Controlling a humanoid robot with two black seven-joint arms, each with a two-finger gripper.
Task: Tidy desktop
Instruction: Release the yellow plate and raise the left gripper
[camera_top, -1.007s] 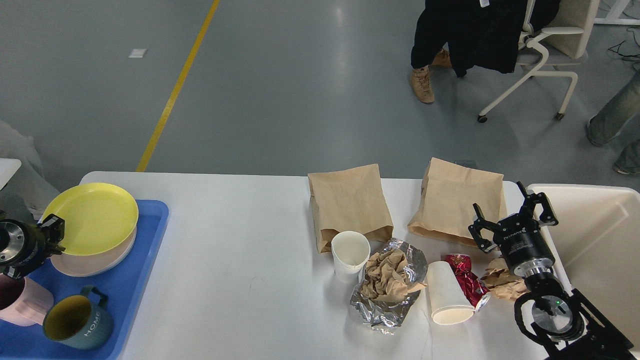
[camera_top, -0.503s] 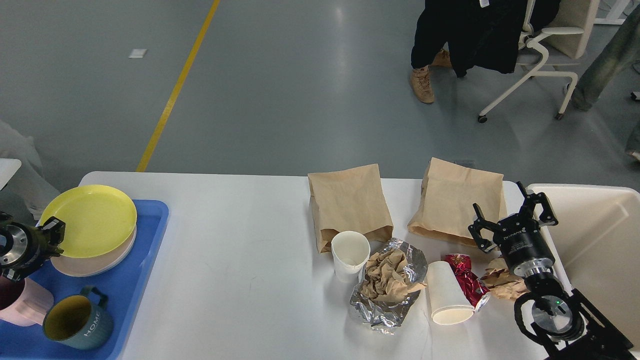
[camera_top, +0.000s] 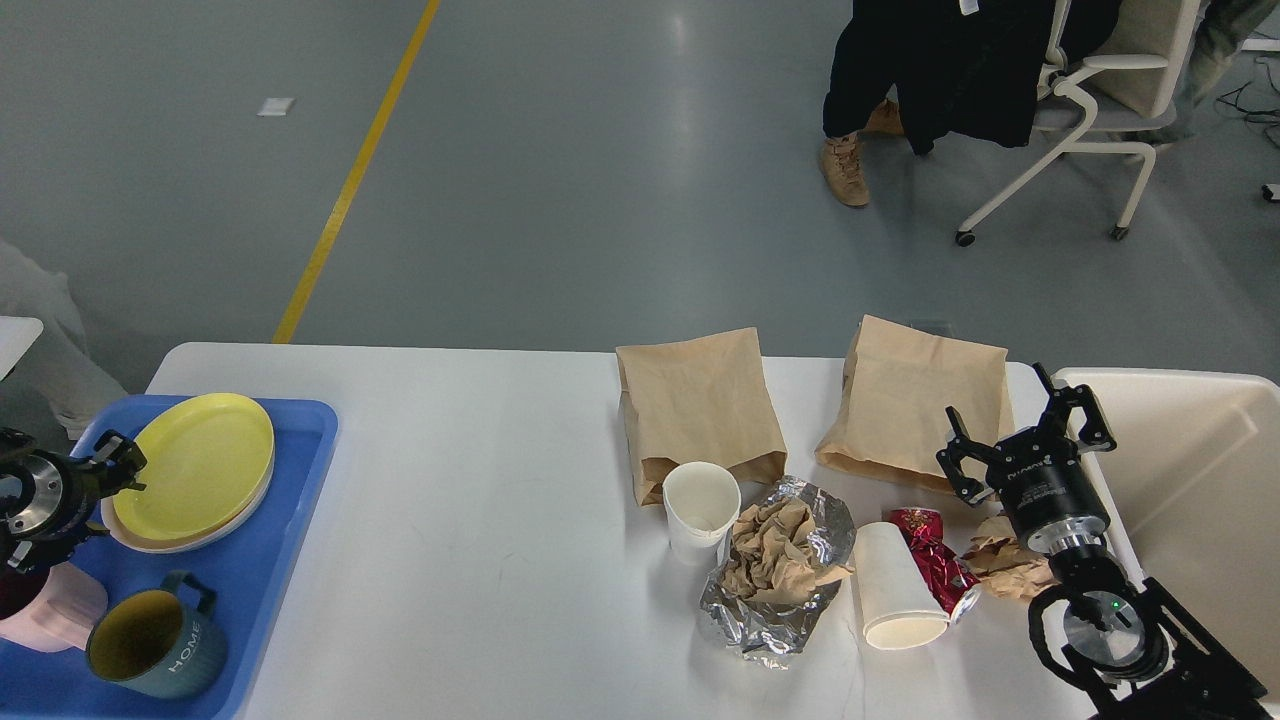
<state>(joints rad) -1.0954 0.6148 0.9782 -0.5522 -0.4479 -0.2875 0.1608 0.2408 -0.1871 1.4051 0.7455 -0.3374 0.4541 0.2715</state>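
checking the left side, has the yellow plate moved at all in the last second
Yes. The yellow plate has shifted right and toward the robot relative to the blue tray: it overhung the tray's far left corner before and now lies flat on the plate stack inside it.

The scene is brightly and evenly lit from overhead. The grey floor (camera_top: 600, 200) carries a pale vertical streak of reflected ceiling light near the top centre, with softer sheen spreading around it. The white counter (camera_top: 480, 480) is close to overexposed, so its surface shows almost no texture. Shadows are short and soft-edged, lying just beside the paper bags (camera_top: 700, 410) and the upright paper cup (camera_top: 700, 510). The crumpled foil (camera_top: 770, 590) throws small sharp glints. Focus is crisp across the whole frame, with no motion blur. Dark parts of the right gripper (camera_top: 1020, 435) keep little detail. Straight edges show slight bowing toward the frame borders.
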